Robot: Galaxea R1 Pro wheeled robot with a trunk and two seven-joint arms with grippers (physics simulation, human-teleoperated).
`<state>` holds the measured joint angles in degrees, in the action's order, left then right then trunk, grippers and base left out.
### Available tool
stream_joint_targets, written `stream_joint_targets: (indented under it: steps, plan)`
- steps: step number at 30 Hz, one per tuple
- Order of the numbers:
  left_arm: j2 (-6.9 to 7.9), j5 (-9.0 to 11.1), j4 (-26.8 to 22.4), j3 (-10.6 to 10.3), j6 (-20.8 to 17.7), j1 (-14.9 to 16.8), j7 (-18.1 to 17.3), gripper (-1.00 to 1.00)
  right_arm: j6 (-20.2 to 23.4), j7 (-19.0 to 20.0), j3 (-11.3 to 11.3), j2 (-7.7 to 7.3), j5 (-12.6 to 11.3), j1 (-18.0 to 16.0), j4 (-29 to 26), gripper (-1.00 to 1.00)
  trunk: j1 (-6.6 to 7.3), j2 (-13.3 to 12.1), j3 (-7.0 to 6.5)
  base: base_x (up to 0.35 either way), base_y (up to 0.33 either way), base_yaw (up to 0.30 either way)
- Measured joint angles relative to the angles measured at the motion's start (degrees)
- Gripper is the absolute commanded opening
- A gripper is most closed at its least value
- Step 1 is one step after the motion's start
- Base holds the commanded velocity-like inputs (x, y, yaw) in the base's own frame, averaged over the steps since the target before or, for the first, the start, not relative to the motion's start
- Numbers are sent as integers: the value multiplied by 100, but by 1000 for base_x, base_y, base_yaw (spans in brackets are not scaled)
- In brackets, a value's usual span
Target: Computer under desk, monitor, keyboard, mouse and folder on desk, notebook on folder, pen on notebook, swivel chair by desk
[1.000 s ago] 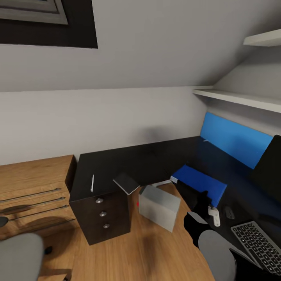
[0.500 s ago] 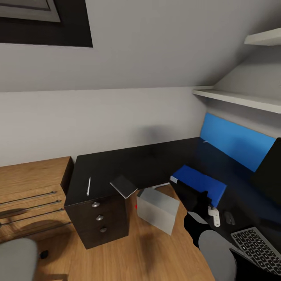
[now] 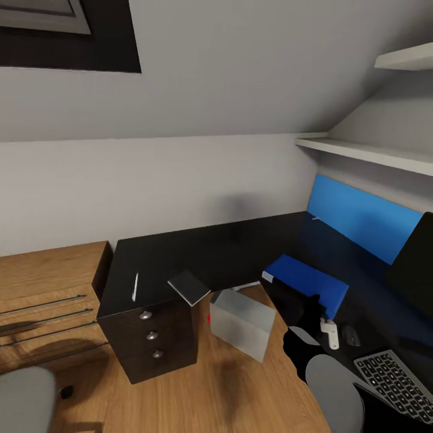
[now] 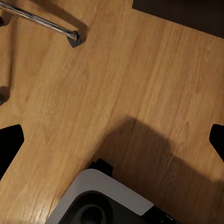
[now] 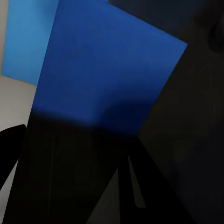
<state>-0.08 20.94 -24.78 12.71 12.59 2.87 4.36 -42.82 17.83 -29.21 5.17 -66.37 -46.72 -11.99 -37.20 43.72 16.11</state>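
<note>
The black-topped desk (image 3: 240, 246) runs along the wall in the head view. On its left end lie the thin pale pen (image 3: 135, 286) and the dark notebook (image 3: 189, 287), which overhangs the front edge. The grey computer (image 3: 242, 323) stands on the floor in the desk's inner corner. The blue folder (image 3: 307, 284) is held above the desk, with the mouse (image 3: 351, 335), the keyboard (image 3: 394, 385) and the monitor (image 3: 415, 264) to its right. My right gripper (image 5: 112, 154) holds the folder (image 5: 107, 70). My left gripper (image 4: 112, 140) hangs open over bare floor. The swivel chair's grey seat (image 3: 24, 400) is at lower left.
A light-wood dresser (image 3: 48, 288) stands left of the dark drawer unit (image 3: 150, 337). A blue wall panel (image 3: 361, 219) and white shelves (image 3: 367, 153) sit above the desk's right wing. The chair's chrome leg (image 4: 46, 21) crosses the wooden floor near my base (image 4: 102, 200).
The head view has shifted a little, so the drawer unit and the chair seat sit slightly further left in the picture. None of the things has moved on its own.
</note>
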Motion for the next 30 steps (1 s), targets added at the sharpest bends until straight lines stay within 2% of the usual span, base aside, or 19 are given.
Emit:
stream_joint_targets:
  steps: [16, 24, 30]
  plan:
    - [0, 0, 0, -4, 0, 0, 0, 100, 0, 12, 0, 8, 8, 0, -4, -100, 0, 0, 0, 5, 0, 0]
    - [0, -1, 0, -6, 0, 0, 0, 100, 0, 17, -1, -7, 7, 0, -5, -100, 3, 0, 0, 237, 0, 0]
    - [0, 0, 0, -4, 0, 0, 0, 100, 0, 12, -2, -21, 7, 0, 3, -100, 0, 0, 0, 67, 0, 0]
